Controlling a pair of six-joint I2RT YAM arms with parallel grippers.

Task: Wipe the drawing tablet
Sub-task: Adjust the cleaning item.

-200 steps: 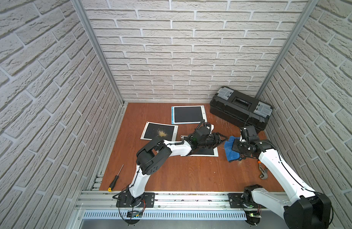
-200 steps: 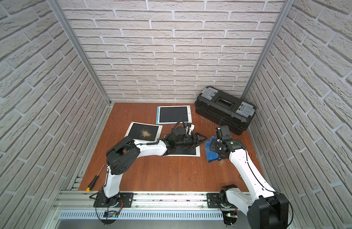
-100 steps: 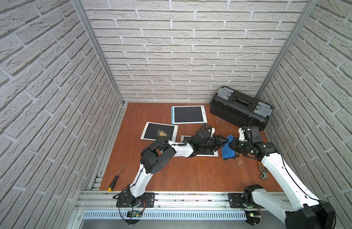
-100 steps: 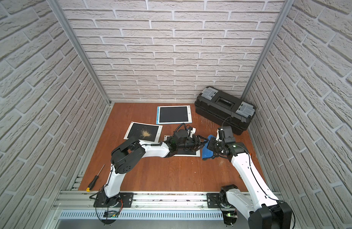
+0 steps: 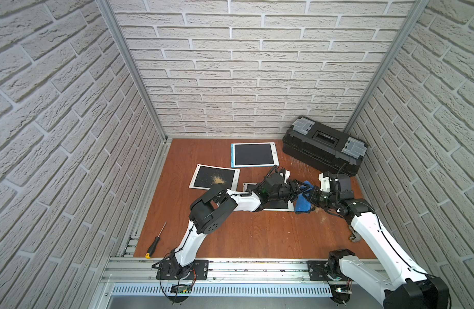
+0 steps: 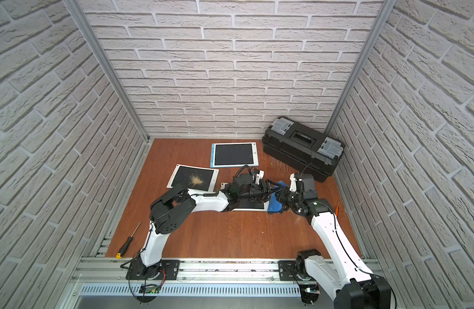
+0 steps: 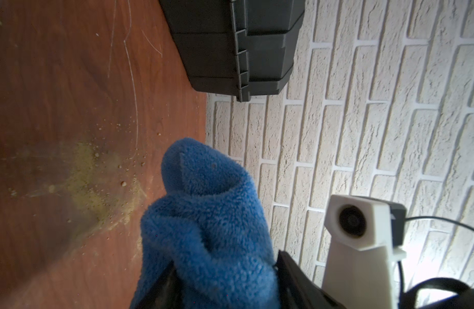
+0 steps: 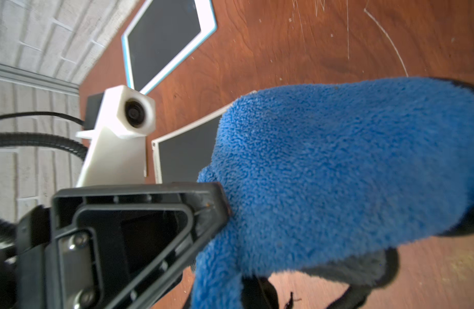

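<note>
Both top views show a blue cloth (image 5: 302, 203) (image 6: 274, 206) hanging just right of a white-framed drawing tablet (image 5: 277, 206). My right gripper (image 5: 311, 197) is shut on the cloth. My left gripper (image 5: 297, 188) reaches over that tablet and stands open, its fingers on either side of the cloth (image 7: 206, 214). A second tablet (image 5: 214, 177) further left carries a patch of tan dust. A blue-edged tablet (image 5: 253, 154) lies clean at the back. In the right wrist view the cloth (image 8: 337, 174) hides part of the near tablet (image 8: 185, 155).
A black toolbox (image 5: 324, 145) stands in the back right corner. A screwdriver (image 5: 155, 242) lies at the front left. Tan dust (image 7: 91, 182) is smeared on the wooden floor to the right of the cloth. A metal hook (image 5: 353, 236) lies by the right wall.
My right gripper lifted the cloth off the floor and carried it left. My left gripper stayed almost still over the tablet, and its fingers now flank the cloth.
</note>
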